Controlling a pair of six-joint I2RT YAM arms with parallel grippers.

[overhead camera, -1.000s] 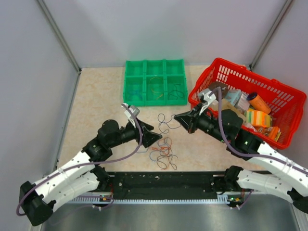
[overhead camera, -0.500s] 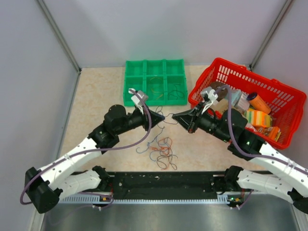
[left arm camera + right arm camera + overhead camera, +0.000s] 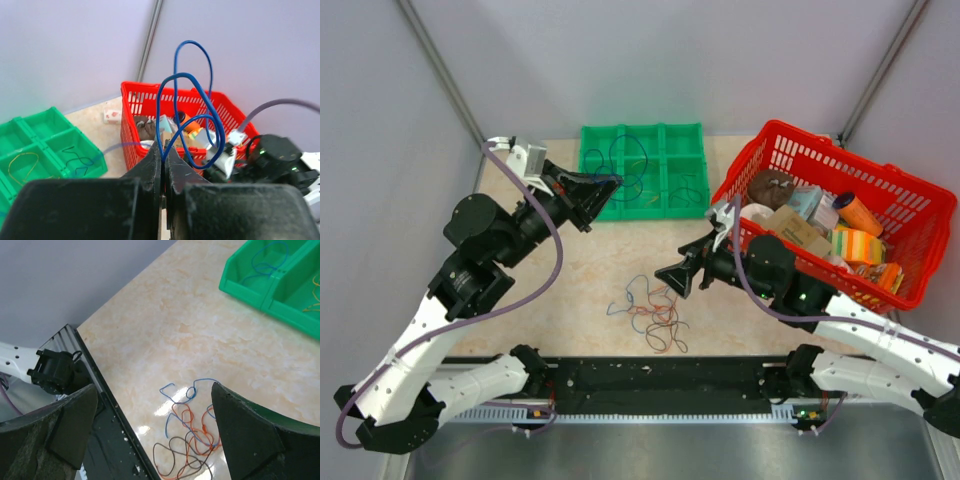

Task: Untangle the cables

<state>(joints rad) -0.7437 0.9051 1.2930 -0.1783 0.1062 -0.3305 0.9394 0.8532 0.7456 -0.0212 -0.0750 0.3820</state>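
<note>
Cables (image 3: 650,318) — a small knot of orange, blue and dark threads — lie on the table (image 3: 525,270) close to the middle of its near edge. One blue strand (image 3: 184,107) is already out of the knot. Your left hand (image 3: 163,150) has its fingers pinched shut on the lower part of that strand, and the loops spring up above the tips. From overhead, that hand hangs in the air by the left end of the green tray (image 3: 642,130), which sits at the middle of the far edge. Your right hand (image 3: 672,278) hovers just beyond the knot, jaws spread wide and holding nothing. Its own camera looks down between the fingers at the threads.

By the look of it you are holding this strand up to pass it to the right hand, with the knot itself only partly undone. Several tray compartments hold single strands, and one on the left side has a blue one, so that seems the likely target. After the pass, bring the right hand down low over that compartment before you let go, because the wire is springy and its loops could land across a divider or spill onto the table. For the next strand, pick a free end at the edge of the knot rather than its middle, then close and draw it out slowly toward the far edge — a fast pull would probably drag the whole knot along.
</note>
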